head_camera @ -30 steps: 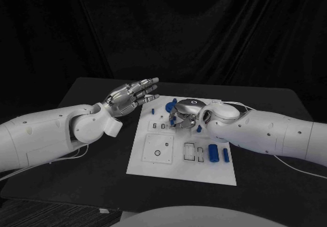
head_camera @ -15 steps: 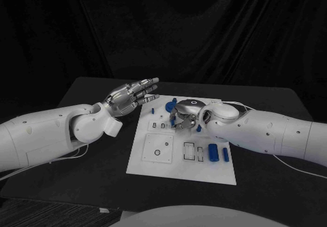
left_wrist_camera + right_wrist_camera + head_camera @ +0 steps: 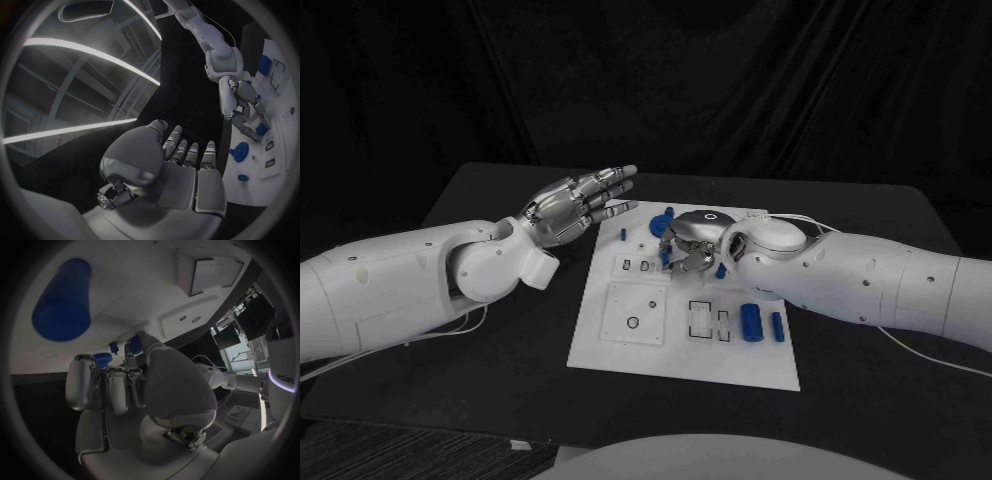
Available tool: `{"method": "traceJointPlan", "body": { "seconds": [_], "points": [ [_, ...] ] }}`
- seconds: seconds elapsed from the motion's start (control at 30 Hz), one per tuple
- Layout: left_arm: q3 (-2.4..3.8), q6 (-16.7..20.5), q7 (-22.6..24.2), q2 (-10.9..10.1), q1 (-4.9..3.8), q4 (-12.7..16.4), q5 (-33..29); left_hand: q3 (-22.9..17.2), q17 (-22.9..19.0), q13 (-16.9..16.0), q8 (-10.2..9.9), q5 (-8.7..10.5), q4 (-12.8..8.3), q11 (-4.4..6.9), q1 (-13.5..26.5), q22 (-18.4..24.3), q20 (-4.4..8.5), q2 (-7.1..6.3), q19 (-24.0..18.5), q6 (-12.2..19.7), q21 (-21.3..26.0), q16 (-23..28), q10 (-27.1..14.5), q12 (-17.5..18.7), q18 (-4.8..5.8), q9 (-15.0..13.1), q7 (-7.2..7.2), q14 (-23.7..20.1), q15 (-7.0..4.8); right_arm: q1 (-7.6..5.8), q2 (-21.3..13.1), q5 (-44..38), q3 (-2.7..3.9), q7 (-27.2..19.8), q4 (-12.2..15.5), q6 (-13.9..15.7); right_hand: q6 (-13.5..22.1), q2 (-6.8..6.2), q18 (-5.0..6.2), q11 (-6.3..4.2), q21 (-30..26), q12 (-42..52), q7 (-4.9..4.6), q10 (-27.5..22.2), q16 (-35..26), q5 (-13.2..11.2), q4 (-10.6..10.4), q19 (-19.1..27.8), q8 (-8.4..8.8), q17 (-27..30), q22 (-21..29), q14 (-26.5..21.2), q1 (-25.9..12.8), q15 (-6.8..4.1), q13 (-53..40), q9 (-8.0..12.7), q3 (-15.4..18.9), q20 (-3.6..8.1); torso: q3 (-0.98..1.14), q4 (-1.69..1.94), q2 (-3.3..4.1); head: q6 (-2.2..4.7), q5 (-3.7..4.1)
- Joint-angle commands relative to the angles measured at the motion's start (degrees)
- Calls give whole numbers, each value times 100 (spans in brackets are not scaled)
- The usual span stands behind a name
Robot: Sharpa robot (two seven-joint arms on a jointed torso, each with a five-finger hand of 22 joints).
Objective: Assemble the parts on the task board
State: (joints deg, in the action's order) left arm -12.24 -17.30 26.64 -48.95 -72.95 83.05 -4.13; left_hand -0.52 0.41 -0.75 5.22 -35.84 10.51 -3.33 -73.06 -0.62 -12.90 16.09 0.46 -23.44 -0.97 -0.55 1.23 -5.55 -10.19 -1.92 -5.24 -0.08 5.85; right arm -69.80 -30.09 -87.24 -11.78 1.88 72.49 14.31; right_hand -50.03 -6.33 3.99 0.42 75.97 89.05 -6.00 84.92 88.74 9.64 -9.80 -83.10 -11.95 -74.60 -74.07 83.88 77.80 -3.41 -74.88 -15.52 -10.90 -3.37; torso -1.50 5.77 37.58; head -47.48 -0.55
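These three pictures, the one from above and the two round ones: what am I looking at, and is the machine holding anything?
It is a robot with two white arms, each ending in a silver hand. The picture from above comes from a camera on its head, looking down at a black table. The two round ones come from cameras at its wrists, behind each hand, so the palm looms large. On the table lies a white board with small blue parts on it, which the robot should fit together. The left hand hovers beside the board with its fingers stretched out, holding nothing. The right hand is down over the board among the blue parts, fingers curled; whether it grips one I cannot tell.
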Motion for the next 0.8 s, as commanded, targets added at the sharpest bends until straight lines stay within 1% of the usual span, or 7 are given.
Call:
{"method": "traceJointPlan", "body": {
  "seconds": [0.03, 0.13, 0.33, 0.53, 0.6, 0.67, 0.8],
  "points": [
    [4, -87, 34, 12, 10, 3, 2, -317, -26, -52, 92, -97, -27, -72, -25, 31, -19, -15, 13, -26, 61, 29, -10, -114, -17, -101, -28, 24, 43, 17, 6, -39, -2, 79, -8, -66, 191, -36, -38, 8, -176, 95, 6, 508, -51, -152, -65, 34, 256, -1278, -1113, 542, -31, 28, -1512, 228, 81, 9, -3, 2, 1, 1, -4],
    [4, -87, 31, 12, 11, 1, 2, -317, -26, -52, 92, -97, -27, -72, -25, 31, -19, -15, 13, -26, 61, 29, -10, -114, -17, -101, -28, 24, 43, 17, 6, -39, -2, 61, -11, -52, 365, -54, -37, -15, -185, 95, 33, 508, -55, -187, -88, 31, 395, -1273, -1114, 541, -20, 12, -1512, 341, 104, 22, -1, 2, 2, 0, -6],
    [4, -88, 30, 15, 12, -4, 2, -325, -26, -52, 94, -97, -30, -74, -22, 30, -20, -15, 14, -31, 60, 29, -11, -114, -17, -102, -31, 24, 44, 17, -6, -39, -2, -3, -14, 50, 526, -84, -32, -47, -215, 95, 74, 508, -73, -255, -129, 39, 505, -1247, -1108, 534, -29, -14, -1512, 443, 138, 43, -1, 3, -1, -3, 1],
    [4, -80, 37, 20, 14, -17, 2, -325, -26, -52, 94, -97, -30, -74, -22, 30, -20, -15, 14, -31, 60, 29, -11, -114, -17, -102, -31, 24, 44, 8, -49, -39, -2, -110, 15, 264, 595, -237, -31, -70, -236, 95, 93, 508, -81, -571, -353, 38, 559, -1238, -1106, 532, -126, -31, -1512, 556, 242, 70, -1, 3, 1, 16, 7],
    [4, -76, 36, 22, 14, -17, 2, -325, -26, -52, 94, -97, -30, -74, -22, 30, -20, -15, 14, -31, 60, 29, -11, -114, -17, -102, -31, 24, 44, -12, -77, -39, -1, -133, 45, 322, 574, -290, -30, -67, -248, 95, 92, 508, -86, -634, -436, 40, 550, -1231, -1104, 530, -154, -36, -1512, 576, 273, 70, -2, 3, 2, 28, -6],
    [4, -72, 34, 24, 14, -17, 2, -332, -27, -52, 96, -97, -33, -75, -20, 29, -21, -17, 16, -33, 59, 29, -11, -113, -17, -102, -33, 24, 44, -54, -120, -39, -1, -156, 92, 394, 498, -413, -32, -63, -249, 95, 81, 508, -88, -678, -656, 37, 518, -1228, -1106, 529, -272, -35, -1512, 602, 362, 73, -2, 1, 2, 35, -12],
    [4, -56, 39, 22, 16, -27, 2, -332, -27, -52, 96, -97, -33, -75, -20, 29, -21, -17, 16, -33, 59, 29, -11, -113, -17, -102, -33, 24, 44, -216, -264, -39, -1, -202, 282, 621, 420, -393, -32, -42, -264, 95, 52, 508, -88, -678, -705, 41, 488, -1230, -1104, 530, -533, -21, -1512, 625, 410, 68, -3, -3, -2, 37, -21]
  ]
}}
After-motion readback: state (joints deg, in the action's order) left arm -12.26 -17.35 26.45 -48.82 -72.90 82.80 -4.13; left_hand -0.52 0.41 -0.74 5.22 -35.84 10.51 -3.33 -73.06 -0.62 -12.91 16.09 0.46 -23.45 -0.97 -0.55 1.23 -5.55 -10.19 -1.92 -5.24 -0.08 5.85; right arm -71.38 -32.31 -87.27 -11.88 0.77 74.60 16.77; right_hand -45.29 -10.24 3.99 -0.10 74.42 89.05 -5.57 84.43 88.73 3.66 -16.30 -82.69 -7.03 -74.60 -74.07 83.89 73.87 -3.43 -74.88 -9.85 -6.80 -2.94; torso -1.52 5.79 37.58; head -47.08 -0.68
